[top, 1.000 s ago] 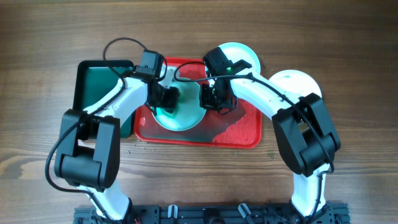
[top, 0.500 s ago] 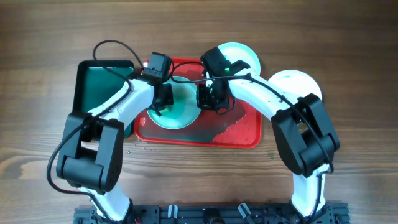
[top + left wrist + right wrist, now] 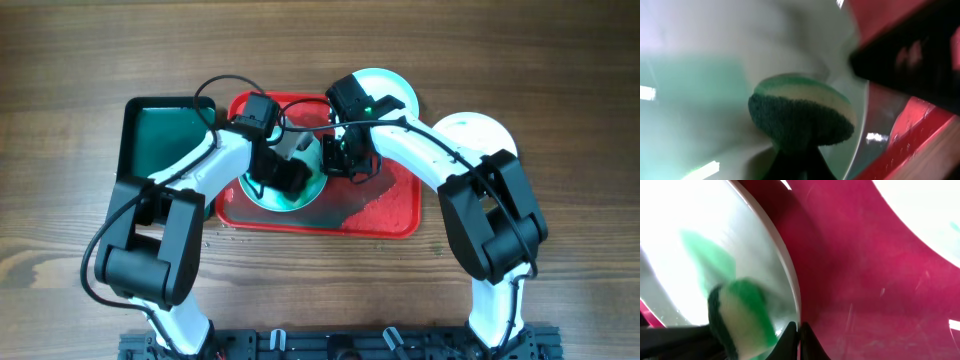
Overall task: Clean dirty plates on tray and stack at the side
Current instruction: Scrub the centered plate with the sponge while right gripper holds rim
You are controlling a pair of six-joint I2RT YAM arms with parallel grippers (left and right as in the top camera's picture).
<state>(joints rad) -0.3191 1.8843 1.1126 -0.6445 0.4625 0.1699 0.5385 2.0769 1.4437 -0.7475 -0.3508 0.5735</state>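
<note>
A pale turquoise plate with a teal-green smear lies on the left part of the red tray. My left gripper is shut on a green and white sponge pressed on this plate. My right gripper is shut on the plate's right rim, with the sponge beside it. A second turquoise plate lies at the tray's far right corner. A white plate lies on the table right of the tray.
A smaller dark green tray sits left of the red tray, under my left arm. The red tray's right half shows wet streaks. Wooden table all around.
My left gripper has moved right and toward the front across the turquoise plate with the sponge. My right gripper has stayed on the plate's rim.
</note>
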